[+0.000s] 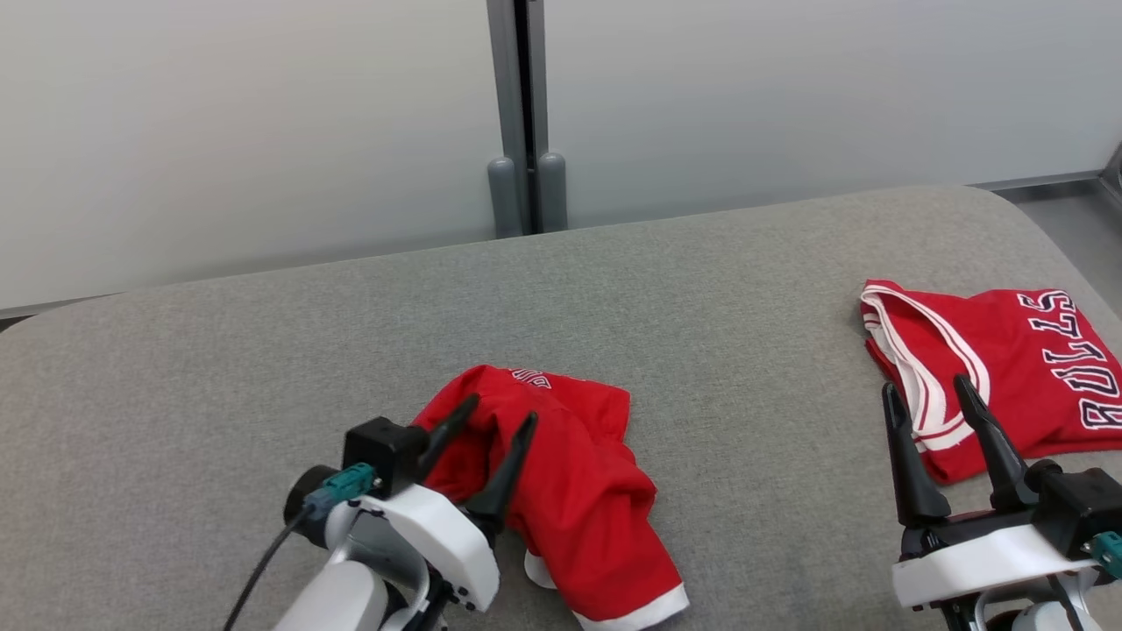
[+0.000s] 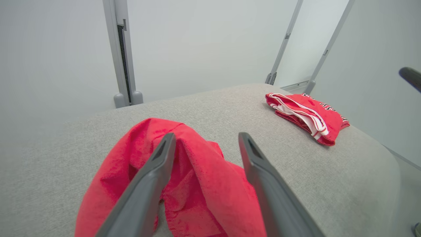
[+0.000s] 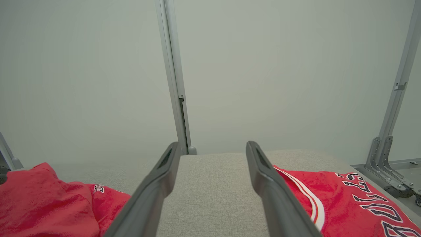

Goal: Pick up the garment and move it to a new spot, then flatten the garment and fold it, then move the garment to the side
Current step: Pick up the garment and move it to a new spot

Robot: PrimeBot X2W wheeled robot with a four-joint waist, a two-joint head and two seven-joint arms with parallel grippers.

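Garment (image 1: 578, 491) just beneath the spread left claw (image 1: 501, 409)

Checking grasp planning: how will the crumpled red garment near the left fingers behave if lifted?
Probably floppy: the crumpled red garment lies in soft folds. Likely light, being thin cloth. May drag on the woven grey surface.

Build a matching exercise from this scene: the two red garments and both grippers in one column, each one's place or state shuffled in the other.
1. crumpled garment
2. folded jersey
3. left gripper
4. right gripper

A. open, lower right of head view
B. bunched, near the middle
C. open, lower left of head view
D. flat at far right, lettering showing

Pairs: 1-B, 2-D, 3-C, 4-A
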